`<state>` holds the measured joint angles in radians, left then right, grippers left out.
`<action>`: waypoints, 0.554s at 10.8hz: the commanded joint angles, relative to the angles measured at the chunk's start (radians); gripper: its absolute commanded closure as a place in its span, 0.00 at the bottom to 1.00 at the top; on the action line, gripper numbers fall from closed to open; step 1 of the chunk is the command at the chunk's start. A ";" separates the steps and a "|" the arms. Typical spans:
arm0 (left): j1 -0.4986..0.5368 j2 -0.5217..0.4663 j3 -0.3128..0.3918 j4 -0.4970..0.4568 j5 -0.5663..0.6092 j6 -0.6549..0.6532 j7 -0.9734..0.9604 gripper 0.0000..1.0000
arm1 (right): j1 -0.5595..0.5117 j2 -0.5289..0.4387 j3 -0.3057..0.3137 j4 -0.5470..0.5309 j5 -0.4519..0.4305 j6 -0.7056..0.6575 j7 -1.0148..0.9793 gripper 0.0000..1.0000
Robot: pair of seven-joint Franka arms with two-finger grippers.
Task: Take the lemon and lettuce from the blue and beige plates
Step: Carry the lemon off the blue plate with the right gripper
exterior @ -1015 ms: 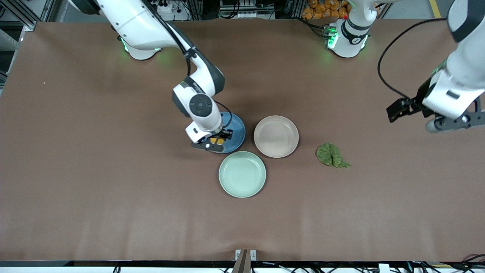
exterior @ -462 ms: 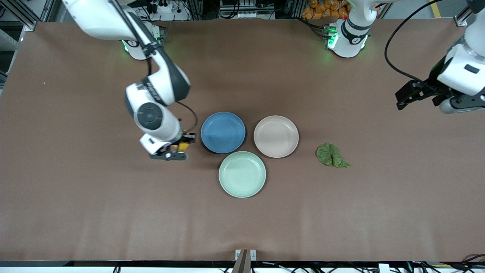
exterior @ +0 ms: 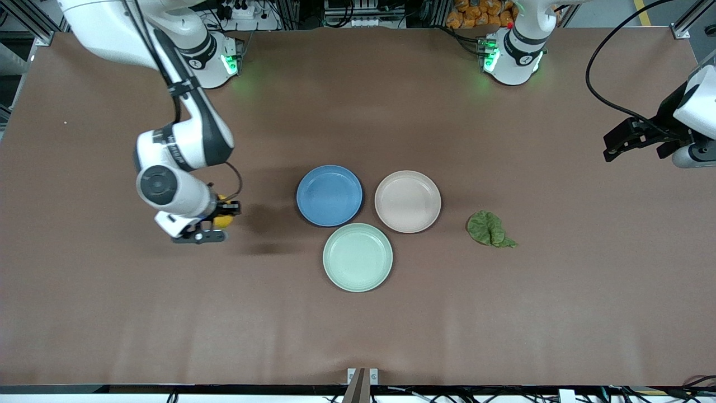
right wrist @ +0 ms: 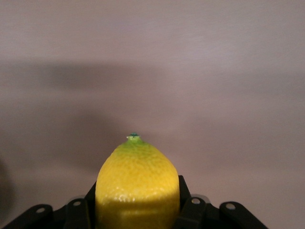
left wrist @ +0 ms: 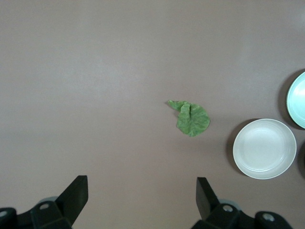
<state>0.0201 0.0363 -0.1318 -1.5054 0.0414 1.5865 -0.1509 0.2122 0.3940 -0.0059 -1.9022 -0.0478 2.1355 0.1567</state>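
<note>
My right gripper [exterior: 217, 221] is shut on the yellow lemon [exterior: 223, 219] and holds it over bare table, apart from the blue plate [exterior: 329, 196] toward the right arm's end. In the right wrist view the lemon [right wrist: 137, 176] fills the space between the fingers [right wrist: 190, 210]. The blue plate and the beige plate [exterior: 408, 201] are both empty. The green lettuce leaf [exterior: 490, 229] lies on the table beside the beige plate, toward the left arm's end. My left gripper [exterior: 691, 157] is open and empty [left wrist: 141, 193], high over that end, with the lettuce [left wrist: 191, 117] in its view.
A pale green plate [exterior: 358, 257] sits nearer the front camera than the blue and beige plates, close to both. It shows at the edge of the left wrist view [left wrist: 298, 100], beside the beige plate [left wrist: 264, 149]. Brown table [exterior: 112, 313] lies all around.
My right gripper has carried the lemon off the blue plate toward the right arm's end of the table. My left gripper has drawn away toward the table's edge at its own end.
</note>
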 commanded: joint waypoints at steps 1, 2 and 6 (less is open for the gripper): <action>0.003 -0.021 -0.005 -0.007 -0.023 -0.008 0.013 0.00 | -0.027 -0.049 -0.060 -0.076 -0.010 0.061 -0.153 0.84; 0.004 -0.022 -0.005 -0.009 -0.025 -0.008 0.013 0.00 | -0.042 -0.044 -0.069 -0.115 -0.001 0.128 -0.190 0.84; 0.004 -0.019 -0.009 -0.010 -0.025 -0.017 0.018 0.00 | -0.063 -0.005 -0.095 -0.182 -0.001 0.299 -0.232 0.84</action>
<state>0.0190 0.0332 -0.1381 -1.5056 0.0409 1.5847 -0.1509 0.1587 0.3915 -0.1012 -2.0598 -0.0475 2.3966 -0.0495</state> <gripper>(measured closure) 0.000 0.392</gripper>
